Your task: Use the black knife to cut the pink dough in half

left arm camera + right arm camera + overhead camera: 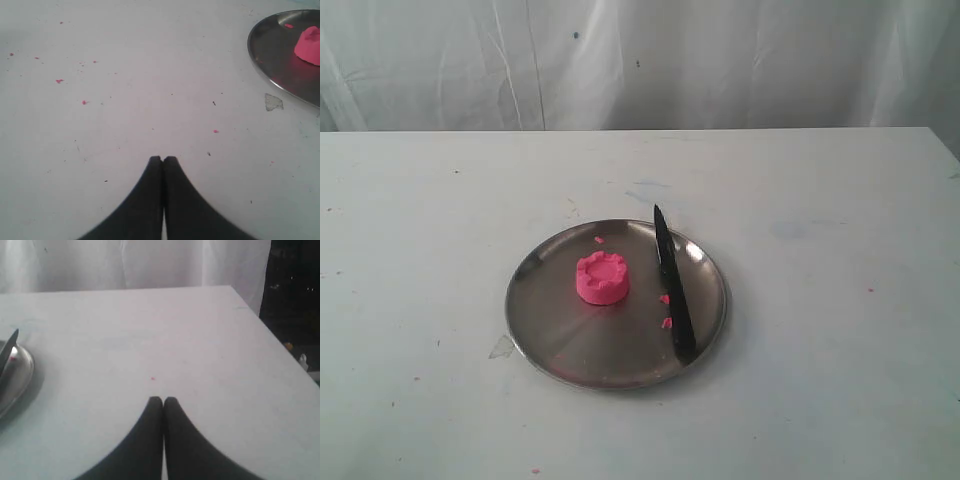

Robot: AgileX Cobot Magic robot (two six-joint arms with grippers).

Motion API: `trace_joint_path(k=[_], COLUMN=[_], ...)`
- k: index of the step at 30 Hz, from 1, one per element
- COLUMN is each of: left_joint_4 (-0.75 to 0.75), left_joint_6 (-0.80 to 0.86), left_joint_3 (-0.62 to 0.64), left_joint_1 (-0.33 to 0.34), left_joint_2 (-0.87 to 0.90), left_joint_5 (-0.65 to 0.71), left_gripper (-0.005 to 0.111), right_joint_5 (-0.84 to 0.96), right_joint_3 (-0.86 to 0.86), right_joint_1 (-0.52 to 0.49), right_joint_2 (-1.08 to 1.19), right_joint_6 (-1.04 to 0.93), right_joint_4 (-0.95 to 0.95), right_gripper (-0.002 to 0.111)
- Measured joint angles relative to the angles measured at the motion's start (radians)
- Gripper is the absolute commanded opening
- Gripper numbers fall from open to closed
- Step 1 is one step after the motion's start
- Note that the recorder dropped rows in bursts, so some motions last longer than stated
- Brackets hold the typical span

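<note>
White surface (840,350): 1 steel plate (550,345) w/ 1 whole pink dough (602,278), 1 black knife (672,283). Both well apart from left gripper (163,159) & right gripper (163,399), each closed, empty.

My left hand (163,159) and right hand (163,399) look matt black. The plate (550,340) is glossy metal, the pink dough (602,278) soft and matt, the black knife (672,285) faintly shiny, the counter (820,380) smooth matt white, speckled.
</note>
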Motion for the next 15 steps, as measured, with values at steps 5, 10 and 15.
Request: trace_joint_path(k=[5,10,15], left_joint_4=[0.000,0.000,0.000], left_joint_6=[0.000,0.000,0.000], left_joint_3=[0.000,0.000,0.000], left_joint_1=[0.000,0.000,0.000], left_joint_2=[0.000,0.000,0.000], left_joint_5=[0.000,0.000,0.000], left_gripper=[0.000,0.000,0.000], right_joint_5=[-0.164,-0.265,-0.313], right_joint_3=[0.000,0.000,0.000], right_joint_1=[0.000,0.000,0.000], right_joint_2=[0.000,0.000,0.000], right_joint_6=[-0.002,-0.002,0.002], right_joint_4=[0.000,0.000,0.000], right_gripper=[0.000,0.000,0.000])
